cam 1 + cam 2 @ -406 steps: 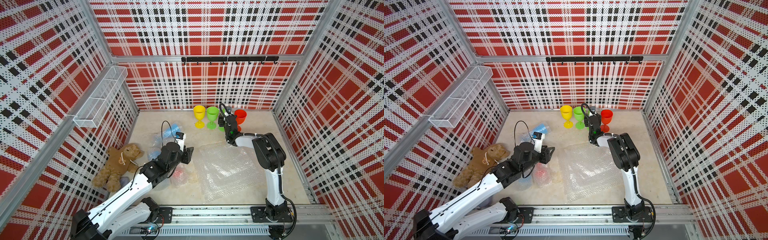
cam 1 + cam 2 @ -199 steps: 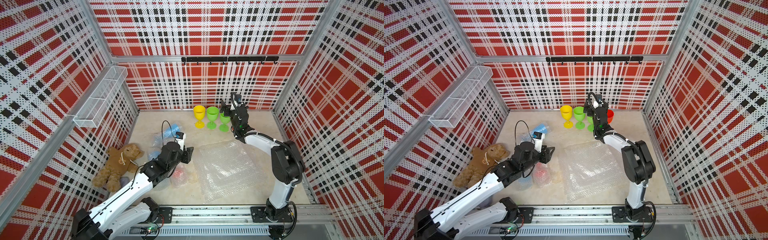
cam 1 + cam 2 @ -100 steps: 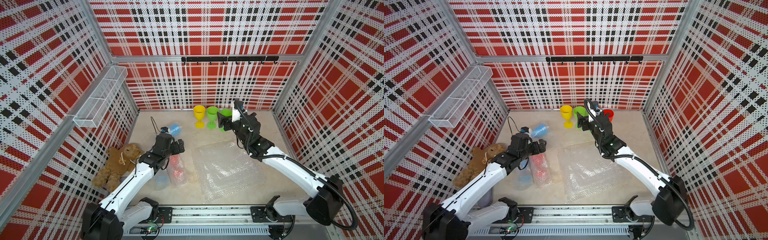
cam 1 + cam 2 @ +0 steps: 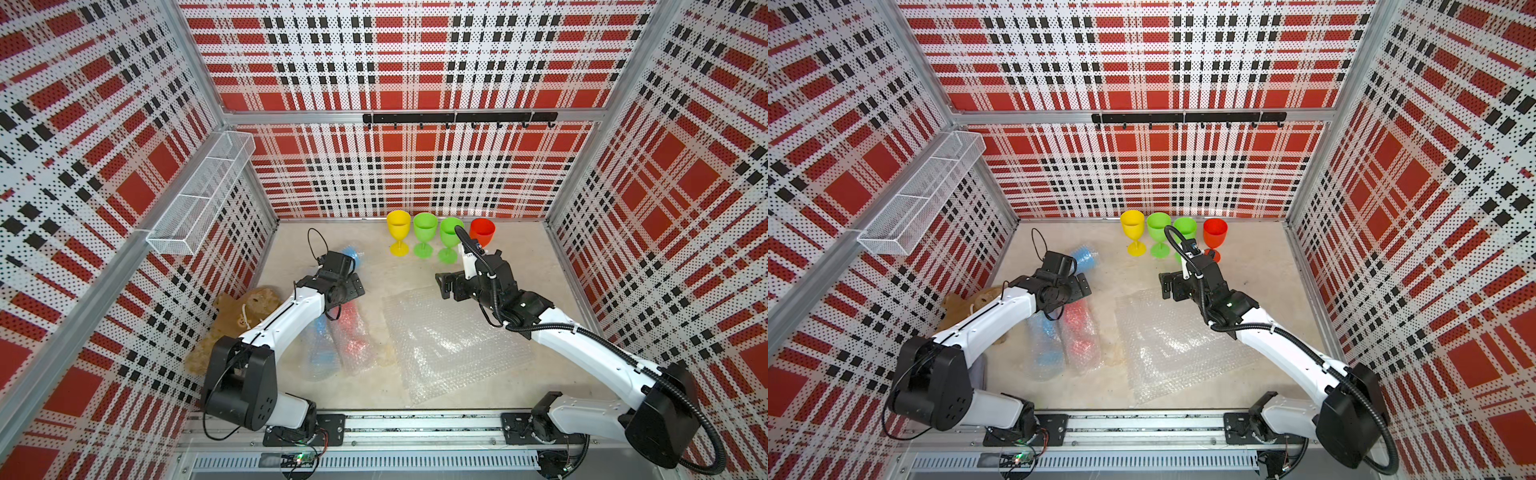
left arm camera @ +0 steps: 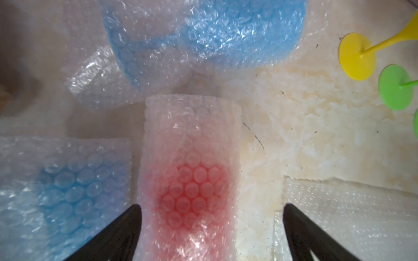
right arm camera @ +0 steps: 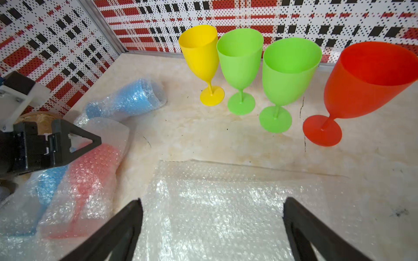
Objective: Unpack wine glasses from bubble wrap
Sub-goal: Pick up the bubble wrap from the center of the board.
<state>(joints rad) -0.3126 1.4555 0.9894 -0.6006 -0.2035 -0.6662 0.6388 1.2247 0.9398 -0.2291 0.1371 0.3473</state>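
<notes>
Wine glasses [image 6: 239, 67] of smooth, opaque plastic stand upright in a row by the back wall. There are four bare ones: a yellow glass [image 4: 398, 232], two green, and a red glass [image 4: 482, 232]. Each has a tulip bowl, a thin stem and a flat round foot.

Three more lie on their sides near the left wall, each rolled in clear, shiny, dimpled bubble wrap [image 5: 190, 126]. A red bundle [image 4: 353, 332] and a blue bundle [image 4: 322, 347] lie side by side. A second blue bundle [image 6: 126, 99] lies nearer the back wall. Flat, overlapping sheets [image 4: 449, 345] of the same film cover the middle of the table [image 4: 519, 257], which is pale and marbled.

The left gripper [image 5: 211, 205] hangs over one end of the red bundle with its jaws spread wide, clamping nothing. The right gripper [image 6: 212, 201] is also spread wide and empty, above the far edge of the sheets.

A brown plush bear [image 4: 237, 316] lies by the left wall. A white wire basket [image 4: 199, 199] is fixed to the same wall.
</notes>
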